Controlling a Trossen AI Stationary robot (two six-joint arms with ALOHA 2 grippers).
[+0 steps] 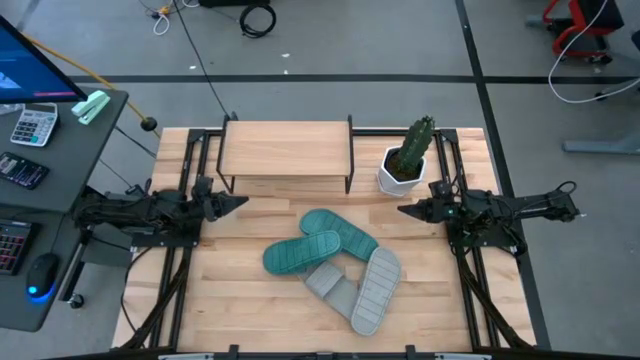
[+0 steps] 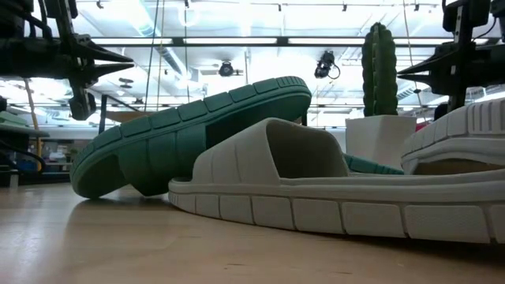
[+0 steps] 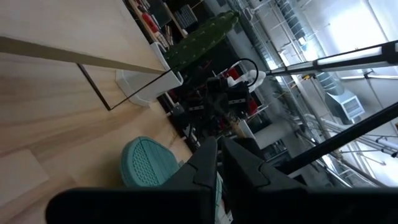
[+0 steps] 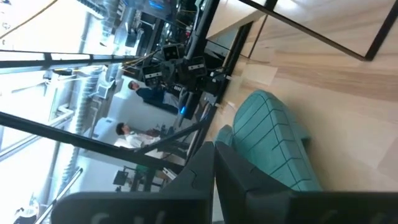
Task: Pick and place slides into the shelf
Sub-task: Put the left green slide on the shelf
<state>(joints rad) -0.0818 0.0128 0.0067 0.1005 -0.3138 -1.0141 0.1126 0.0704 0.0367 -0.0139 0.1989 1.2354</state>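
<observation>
Robotics lab: floor cables (image 1: 255,17), ceiling ducts (image 2: 170,59).

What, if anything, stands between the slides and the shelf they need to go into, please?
Nothing visible: bare tabletop separates the slides from the shelf. The potted cactus stands beside the shelf's right end, not in the path.

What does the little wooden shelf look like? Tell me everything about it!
The shelf is a low rack at the back of the table. Its top is one light wooden plank, smooth and pale, held up by thin black metal legs. Nothing sits on top of it, and no slides are under it yet. It stands upright and level. A white pot with a green cactus stands just beside its right end. Neither tool touches it.
</observation>
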